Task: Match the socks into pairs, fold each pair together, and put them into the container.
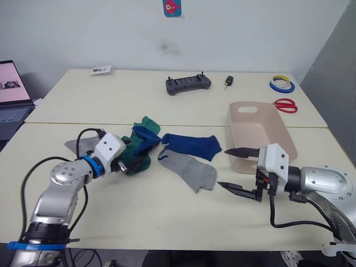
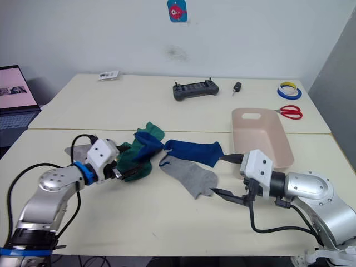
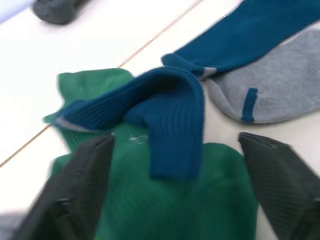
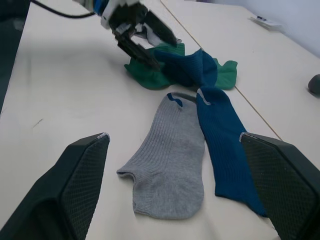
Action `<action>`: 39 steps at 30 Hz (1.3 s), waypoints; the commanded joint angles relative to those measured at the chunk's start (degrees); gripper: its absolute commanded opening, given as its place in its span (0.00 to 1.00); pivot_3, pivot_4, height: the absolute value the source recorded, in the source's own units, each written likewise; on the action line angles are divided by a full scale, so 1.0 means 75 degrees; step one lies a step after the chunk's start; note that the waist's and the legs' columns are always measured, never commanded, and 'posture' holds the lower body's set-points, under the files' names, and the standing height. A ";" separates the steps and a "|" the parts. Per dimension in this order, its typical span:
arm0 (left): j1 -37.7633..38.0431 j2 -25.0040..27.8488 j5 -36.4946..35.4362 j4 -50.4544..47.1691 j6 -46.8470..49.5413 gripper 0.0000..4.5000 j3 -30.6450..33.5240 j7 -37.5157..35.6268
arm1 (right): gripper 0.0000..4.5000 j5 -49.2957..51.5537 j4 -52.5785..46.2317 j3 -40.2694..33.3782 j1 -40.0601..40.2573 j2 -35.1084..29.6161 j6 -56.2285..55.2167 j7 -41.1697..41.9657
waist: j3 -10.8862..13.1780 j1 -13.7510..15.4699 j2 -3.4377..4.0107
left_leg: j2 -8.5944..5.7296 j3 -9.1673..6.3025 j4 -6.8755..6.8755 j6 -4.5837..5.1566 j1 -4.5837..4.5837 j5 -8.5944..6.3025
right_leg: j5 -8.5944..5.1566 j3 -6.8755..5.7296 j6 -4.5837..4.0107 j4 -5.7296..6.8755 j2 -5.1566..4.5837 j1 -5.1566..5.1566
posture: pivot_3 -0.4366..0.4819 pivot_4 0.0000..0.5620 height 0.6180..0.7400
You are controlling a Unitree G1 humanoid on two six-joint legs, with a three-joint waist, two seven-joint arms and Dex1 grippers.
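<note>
Both my grippers are spread open: left gripper [image 1: 129, 164] straddles the green socks [image 3: 165, 200] under a dark blue sock [image 3: 165, 105] to separate them, right gripper [image 1: 240, 171] waits near the container [image 1: 261, 131].

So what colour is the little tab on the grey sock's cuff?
Blue, on the grey sock; it shows best in the left wrist view.

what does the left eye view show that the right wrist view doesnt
Left eye view alone: the container, red scissors, tape rolls, a black controller, a laptop, and a grey sock behind the left arm.

Clearer in the right wrist view: the blue cuff mark on the near grey sock, seen close.

Both: that grey sock, the flat dark blue sock, the green and blue heap, and both claws open, left and right.
</note>
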 commanded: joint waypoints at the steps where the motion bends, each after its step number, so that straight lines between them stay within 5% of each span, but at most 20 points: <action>1: -0.0249 -0.0117 0.0261 0.0186 -0.0292 0.61 -0.0164 0.0154 | 1.00 0.0104 -0.0326 -0.0042 -0.0039 0.0010 -0.0006 -0.0067 | 0.0000 0.0001 0.0000 | 0.0001 -0.0002 0.0001 0.0000 -0.0004 0.0000 | 0.0000 -0.0002 0.0000 0.0000 0.0001 -0.0001 | 0.48 0.27 1.00; 10: -0.0492 -0.0133 -0.0544 0.0006 0.0082 0.00 0.0535 0.0009 | 1.00 0.0092 -0.0394 -0.0093 0.0114 0.0049 -0.0038 -0.0199 | 0.0000 0.0006 0.0000 | 0.0000 -0.0013 0.0014 -0.0001 -0.0027 0.0001 | 0.0001 -0.0010 0.0000 0.0002 0.0002 -0.0011 | 0.48 0.27 1.00; 27: -0.1521 0.1140 -0.6187 -0.1939 0.6275 0.00 0.1782 -0.1572 | 1.00 0.0350 -0.0291 -0.0232 0.0051 -0.0018 0.0069 -0.0079 | 0.0003 -0.0002 -0.0004 | -0.0001 -0.0023 0.0018 -0.0002 -0.0038 0.0002 | 0.0000 -0.0014 0.0002 0.0000 0.0006 -0.0013 | 0.48 0.27 1.00; 39: -0.0659 0.1202 -0.7079 -0.2308 0.7267 0.00 0.1890 -0.1171 | 1.00 0.0473 -0.0559 -0.0261 0.0449 -0.0180 0.0174 -0.0098 | 0.0005 -0.0025 -0.0002 | 0.0006 -0.0023 0.0017 -0.0002 -0.0033 0.0002 | 0.0000 -0.0007 0.0001 0.0002 0.0013 -0.0015 | 0.48 0.27 1.00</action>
